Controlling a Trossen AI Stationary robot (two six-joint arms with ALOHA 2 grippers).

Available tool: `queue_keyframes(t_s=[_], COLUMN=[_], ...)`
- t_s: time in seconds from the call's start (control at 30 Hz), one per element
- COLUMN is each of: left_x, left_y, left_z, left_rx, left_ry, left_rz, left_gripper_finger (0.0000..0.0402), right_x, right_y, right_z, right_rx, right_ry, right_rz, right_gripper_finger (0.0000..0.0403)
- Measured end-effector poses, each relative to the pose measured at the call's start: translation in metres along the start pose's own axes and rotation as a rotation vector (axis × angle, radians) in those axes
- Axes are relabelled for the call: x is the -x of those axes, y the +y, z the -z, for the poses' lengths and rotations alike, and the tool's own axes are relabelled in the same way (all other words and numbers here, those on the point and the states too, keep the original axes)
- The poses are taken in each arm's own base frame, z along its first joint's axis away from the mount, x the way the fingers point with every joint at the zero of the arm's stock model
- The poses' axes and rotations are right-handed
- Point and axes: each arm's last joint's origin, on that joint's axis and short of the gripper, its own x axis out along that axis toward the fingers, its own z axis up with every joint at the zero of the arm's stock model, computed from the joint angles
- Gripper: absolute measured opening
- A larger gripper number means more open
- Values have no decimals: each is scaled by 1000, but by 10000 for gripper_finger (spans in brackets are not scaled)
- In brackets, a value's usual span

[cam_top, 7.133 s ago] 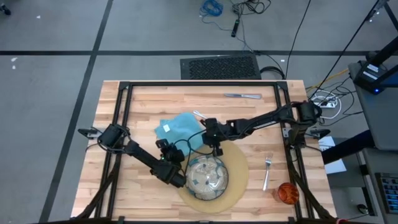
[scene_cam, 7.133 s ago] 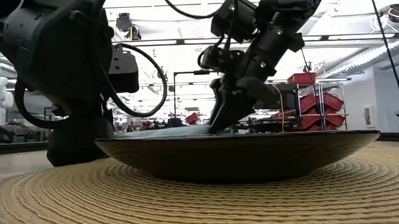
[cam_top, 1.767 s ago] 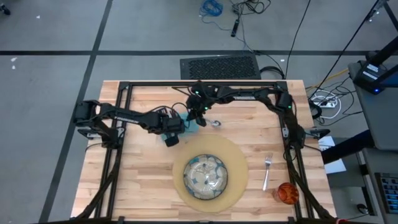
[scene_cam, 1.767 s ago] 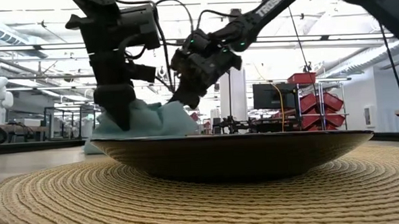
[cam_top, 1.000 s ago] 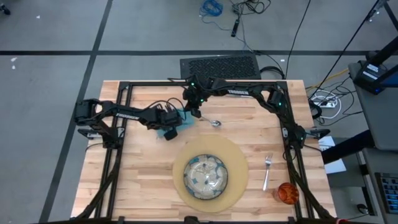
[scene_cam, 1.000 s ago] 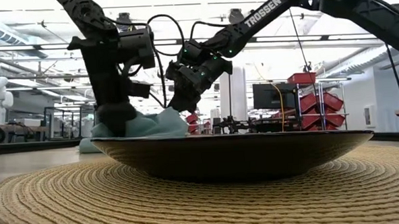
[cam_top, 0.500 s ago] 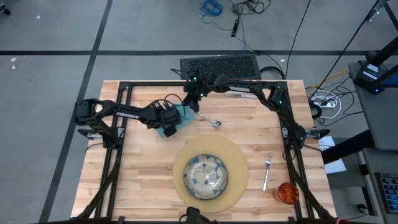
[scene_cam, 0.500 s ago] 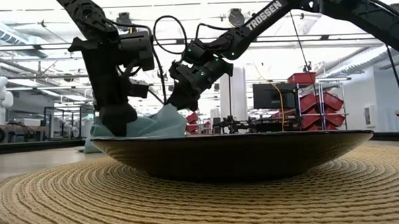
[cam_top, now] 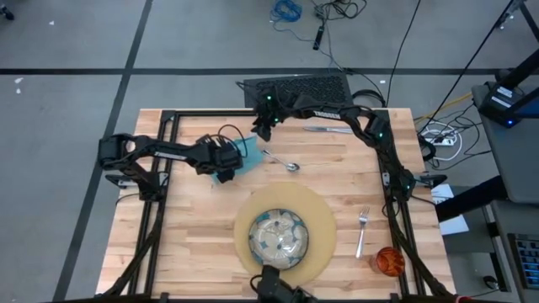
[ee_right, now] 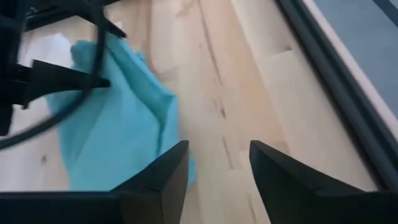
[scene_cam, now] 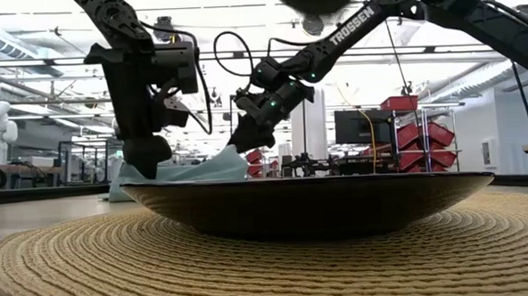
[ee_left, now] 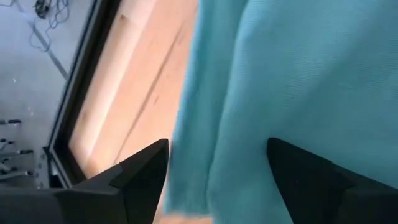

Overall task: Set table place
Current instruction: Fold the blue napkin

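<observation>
Our left gripper [ee_left: 217, 174] stands with its fingers spread wide, and the teal napkin [ee_left: 292, 81] lies under and between them, not pinched. Our right gripper [ee_right: 214, 168] also has its fingers apart, with bare wood between them and the napkin's edge just beside one finger; it holds nothing.

The napkin [cam_top: 242, 156] rests on the table [cam_top: 194, 244] in the far left part, away from the placemat [cam_top: 316, 210]. We judge it to be light, soft and limp: it will fold and sag when lifted, and it may slide on the smooth wood. A corner or a free edge is the best place to take it, with both grippers at two corners if we want it flat.

In the high view our left arm reaches from the left side toward the middle, low over the cloth. Our right arm stretches along the far edge, its gripper [cam_top: 263, 126] raised just behind the napkin. The spoon [cam_top: 284, 162] lies just beside the napkin, to the right of it.
</observation>
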Motion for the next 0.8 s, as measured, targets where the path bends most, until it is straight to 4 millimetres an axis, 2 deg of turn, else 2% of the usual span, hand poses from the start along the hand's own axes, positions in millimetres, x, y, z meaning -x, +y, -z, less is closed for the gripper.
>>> queue_keyframes(t_s=[0.27, 0.37, 0.47, 0.63, 0.73, 0.8], left_x=[25, 36, 43, 45, 42, 40], left_y=[21, 28, 27, 20, 16, 16], left_z=[7, 9, 9, 8, 9, 8], left_rx=[75, 117, 92, 1, -47, -59], left_ry=[-51, -75, -100, -102, -86, -84], left_rz=[-39, 76, 243, 464, 474, 450], left_gripper_finger=[259, 259, 259, 259, 259, 259], right_x=[11, 19, 19, 12, 4, 0], right_y=[-16, -9, 12, 65, 93, 102], right_z=[2, 0, -1, -7, -7, -5], right_rx=[-40, -86, -87, 22, 88, 104], right_ry=[1, 20, 80, 133, 148, 162], right_rz=[14, -66, -142, -232, -274, -282], right_gripper_finger=[165, 165, 165, 165, 165, 164])
